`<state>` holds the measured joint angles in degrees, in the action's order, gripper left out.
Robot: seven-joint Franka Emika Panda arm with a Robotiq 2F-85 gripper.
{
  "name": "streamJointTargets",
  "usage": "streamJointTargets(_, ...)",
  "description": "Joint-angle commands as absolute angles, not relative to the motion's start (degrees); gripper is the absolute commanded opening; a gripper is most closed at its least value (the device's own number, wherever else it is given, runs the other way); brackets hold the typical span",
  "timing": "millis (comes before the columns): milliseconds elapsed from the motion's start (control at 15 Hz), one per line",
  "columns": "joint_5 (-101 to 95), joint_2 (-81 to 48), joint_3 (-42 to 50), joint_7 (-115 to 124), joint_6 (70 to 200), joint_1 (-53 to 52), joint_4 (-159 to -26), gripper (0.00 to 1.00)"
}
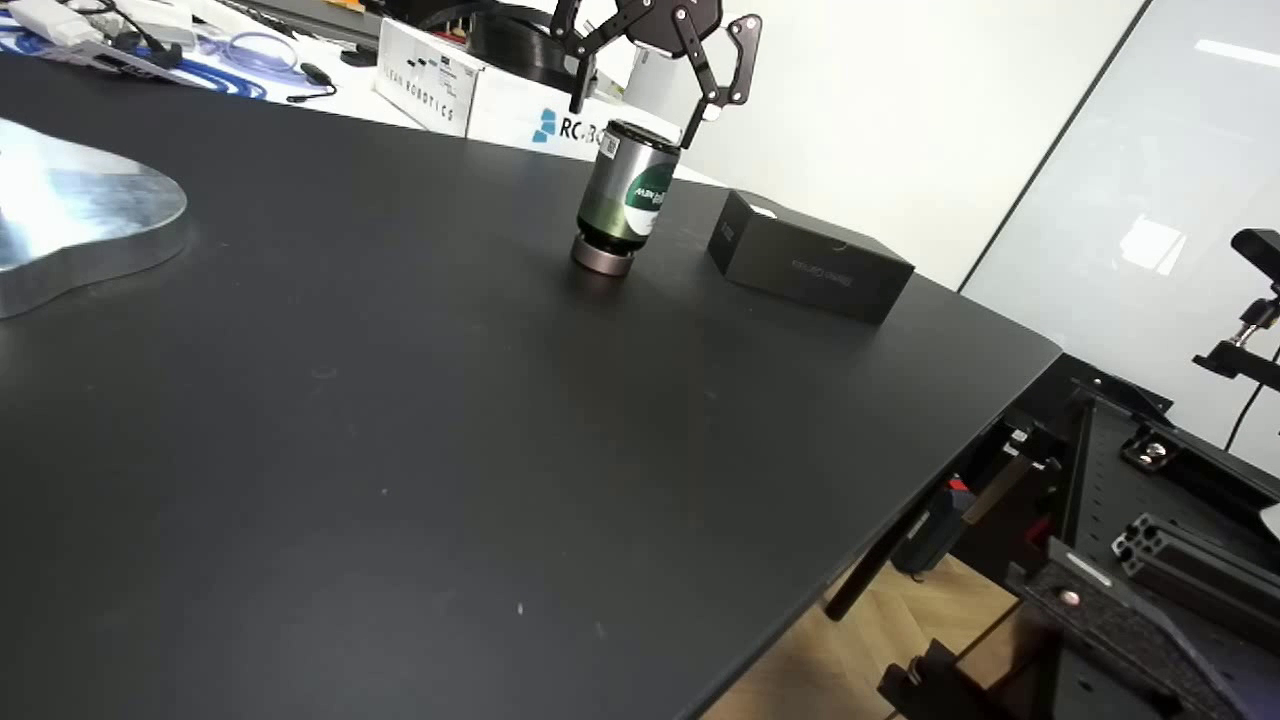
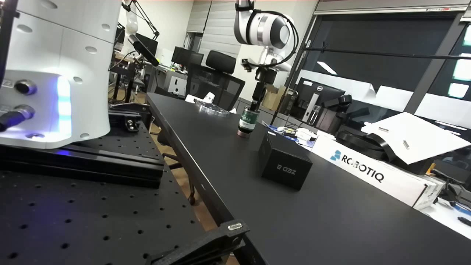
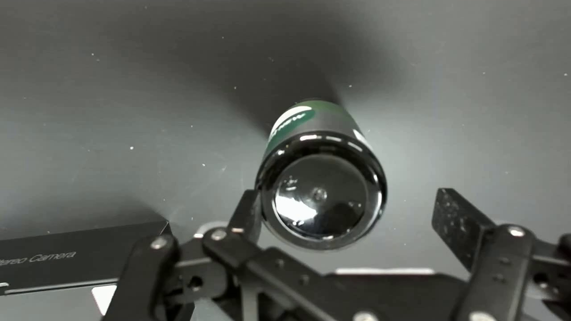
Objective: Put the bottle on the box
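Observation:
The bottle stands on its reddish base on the black table, silvery with a green label; it shows in both exterior views [image 1: 628, 195] [image 2: 248, 120] and from above in the wrist view [image 3: 319, 196]. The black box lies flat on the table a short way from the bottle, in both exterior views [image 1: 815, 262] [image 2: 286, 158] and at the lower left of the wrist view [image 3: 76, 256]. My gripper [image 1: 632, 127] is open at the bottle's top, also in the wrist view [image 3: 349, 200]. Its left finger there is at the bottle's rim, perhaps touching; the right finger is well apart.
A shiny metal plate [image 1: 90, 215] lies on the table, also in an exterior view [image 2: 211, 108]. A white Robotiq box [image 2: 362, 171] and cables [image 1: 250, 60] lie beyond the table's far edge. The white robot base [image 2: 55, 73] stands on a perforated black platform beside the table.

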<state>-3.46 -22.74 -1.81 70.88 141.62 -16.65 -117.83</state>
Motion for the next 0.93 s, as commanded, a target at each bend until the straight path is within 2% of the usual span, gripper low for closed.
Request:
streamJointTargets(0,-4.5,-23.1,-1.0,73.9,138.6,-17.8,-116.6,1.00)
streamJointTargets(867,-6.5,-23.3,0.0,74.4,139.7,-17.4,-116.9,1.00)
